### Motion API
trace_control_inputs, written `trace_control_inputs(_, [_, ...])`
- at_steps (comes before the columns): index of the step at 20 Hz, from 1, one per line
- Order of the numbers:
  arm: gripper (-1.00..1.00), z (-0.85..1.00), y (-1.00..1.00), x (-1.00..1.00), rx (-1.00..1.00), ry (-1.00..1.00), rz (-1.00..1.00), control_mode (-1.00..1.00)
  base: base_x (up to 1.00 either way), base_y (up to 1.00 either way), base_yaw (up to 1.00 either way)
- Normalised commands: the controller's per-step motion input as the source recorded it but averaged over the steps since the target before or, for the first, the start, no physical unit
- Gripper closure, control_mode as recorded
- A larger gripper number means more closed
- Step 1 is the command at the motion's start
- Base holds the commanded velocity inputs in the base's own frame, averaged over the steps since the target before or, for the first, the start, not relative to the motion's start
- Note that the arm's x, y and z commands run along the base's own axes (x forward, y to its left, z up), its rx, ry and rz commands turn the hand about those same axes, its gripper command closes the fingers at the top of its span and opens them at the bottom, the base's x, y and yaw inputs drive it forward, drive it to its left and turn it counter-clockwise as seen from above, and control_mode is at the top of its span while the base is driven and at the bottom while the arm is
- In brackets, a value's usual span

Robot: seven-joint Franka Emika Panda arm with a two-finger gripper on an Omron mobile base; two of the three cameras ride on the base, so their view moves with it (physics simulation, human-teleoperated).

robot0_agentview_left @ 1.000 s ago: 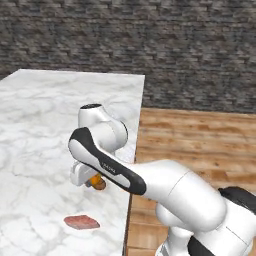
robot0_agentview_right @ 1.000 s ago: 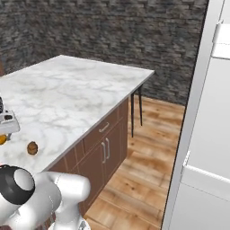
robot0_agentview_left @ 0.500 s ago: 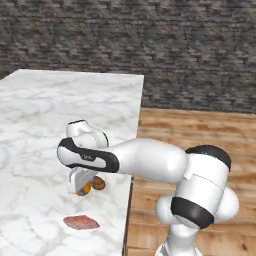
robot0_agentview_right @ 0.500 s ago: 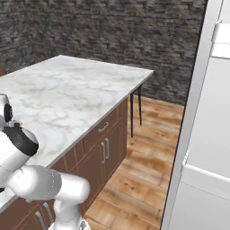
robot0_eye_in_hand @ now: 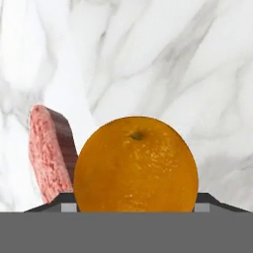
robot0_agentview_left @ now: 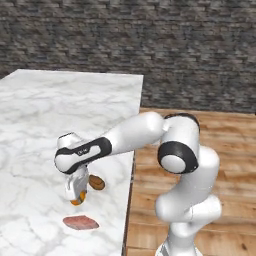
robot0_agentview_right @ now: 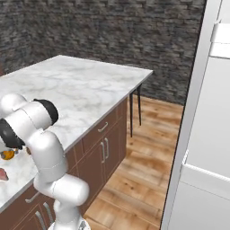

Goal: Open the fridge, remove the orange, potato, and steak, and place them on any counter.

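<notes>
One counter (robot0_agentview_left: 60,110), a white marble slab, carries all three foods near its front edge. In the right base view its far end and the dark cabinets below show; a pale panel at the right of that view is too cut off to name. One steak (robot0_agentview_left: 80,222) lies flat, closest to the camera; from the hand it shows at the left, its lower end hidden by the gripper. One potato (robot0_agentview_left: 96,182) lies just beside the hand, partly behind it. One orange (robot0_eye_in_hand: 136,165) sits between the fingertips of the gripper (robot0_agentview_left: 77,199), mostly hidden in the left base view. The jaws stand wide, either side of the orange; whether they press it cannot be told.
</notes>
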Motion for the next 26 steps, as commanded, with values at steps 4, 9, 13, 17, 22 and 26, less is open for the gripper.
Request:
trace_control_inputs(4, [1.00, -0.28, 0.24, 0.26, 0.00, 0.04, 0.17, -1.00, 0.00, 0.00, 0.00])
trace_control_inputs(9, [-1.00, -0.16, 0.37, 0.01, -0.02, 0.00, 0.05, -1.00, 0.00, 0.00, 0.00])
trace_control_inputs(13, [-1.00, 0.00, 0.00, -0.11, 0.00, 0.00, 0.00, -1.00, 0.00, 0.00, 0.00])
trace_control_inputs(17, [-1.00, 0.00, -0.04, -0.40, 0.00, 0.00, -0.07, -1.00, 0.00, 0.00, 0.00])
trace_control_inputs(22, [-1.00, 0.04, -0.63, -0.82, 0.00, 0.00, -0.02, -1.00, 0.00, 0.00, 0.00])
trace_control_inputs(26, [-1.00, 0.39, -0.89, -0.50, 0.00, -0.06, 0.00, -1.00, 0.00, 0.00, 0.00])
